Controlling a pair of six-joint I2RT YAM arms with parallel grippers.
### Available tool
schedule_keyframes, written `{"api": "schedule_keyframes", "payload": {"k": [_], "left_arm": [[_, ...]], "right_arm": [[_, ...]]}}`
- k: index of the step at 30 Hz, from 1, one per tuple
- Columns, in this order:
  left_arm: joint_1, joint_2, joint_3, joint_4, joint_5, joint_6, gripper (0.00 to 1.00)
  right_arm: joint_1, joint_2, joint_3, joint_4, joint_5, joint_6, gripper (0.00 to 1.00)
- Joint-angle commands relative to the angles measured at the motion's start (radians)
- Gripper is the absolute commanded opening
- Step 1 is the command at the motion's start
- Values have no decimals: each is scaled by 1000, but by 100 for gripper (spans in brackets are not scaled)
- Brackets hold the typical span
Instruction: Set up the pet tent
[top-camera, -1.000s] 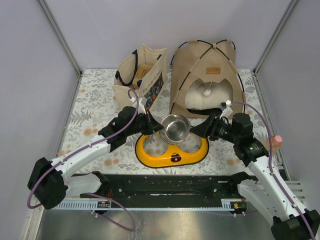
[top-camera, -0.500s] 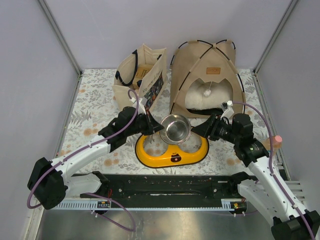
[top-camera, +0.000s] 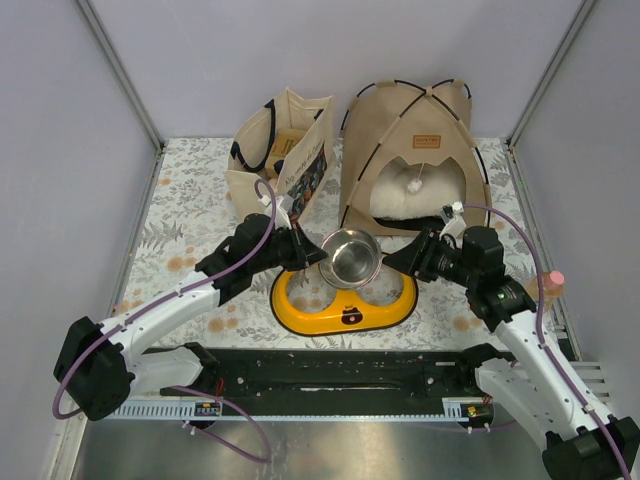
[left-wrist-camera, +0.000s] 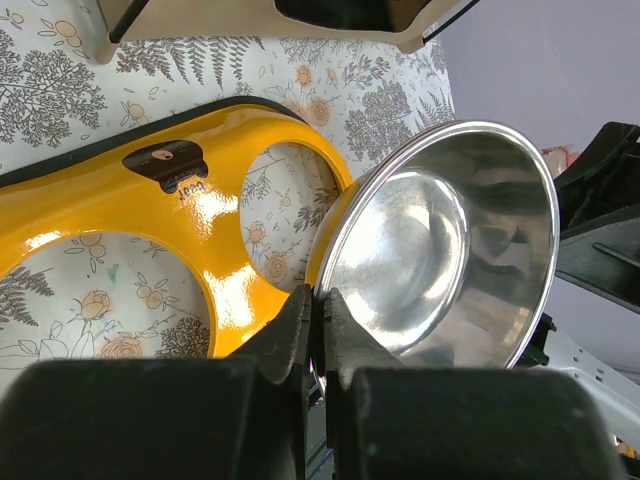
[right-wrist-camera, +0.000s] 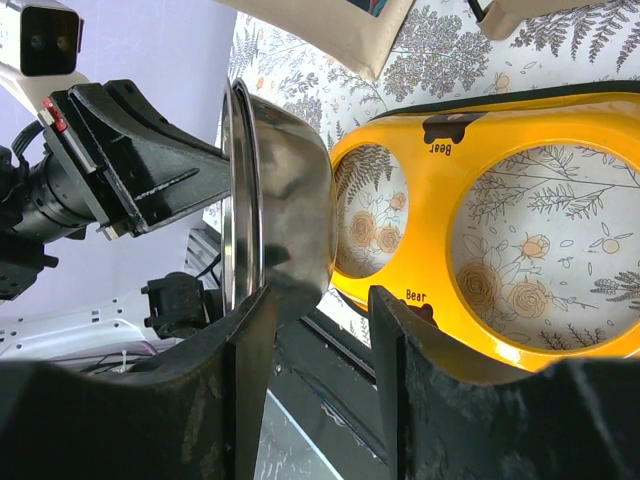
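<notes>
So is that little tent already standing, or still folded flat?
Standing. The pet tent holds a domed shape on its arched black poles, and its doorway is open with a cream pillow showing inside.

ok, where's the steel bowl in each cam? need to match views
Top external: steel bowl at centre, over the yellow feeder, rim pinched by the left gripper.
Left wrist: steel bowl right of centre, inside facing the camera.
Right wrist: steel bowl left of centre, seen side-on.
Shared landmark: the yellow feeder, in all three views.
</notes>
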Motion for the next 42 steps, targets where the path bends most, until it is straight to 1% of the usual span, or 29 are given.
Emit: {"api": "schedule_keyframes", "payload": {"k": [1, 5, 11, 16, 32, 42], "left_arm": [[-1, -25, 8, 60, -18, -5, 0], [-1, -34, 11, 36, -44, 0, 0], [-1, -31, 9, 45, -31, -2, 0], [-2, -16, 6, 51, -7, -5, 0], [-1, 24, 8, 91, 9, -14, 0], [-2, 38, 5, 105, 14, -25, 0]], "right_arm": [[5, -35, 9, 7, 41, 0, 50], [4, -64, 18, -29, 91, -10, 50], [5, -40, 24, 5, 27, -1, 50], [5, -15, 12, 28, 3, 12, 48], [15, -5, 5, 47, -14, 18, 41], [16, -3, 4, 51, -16, 19, 39]]}}
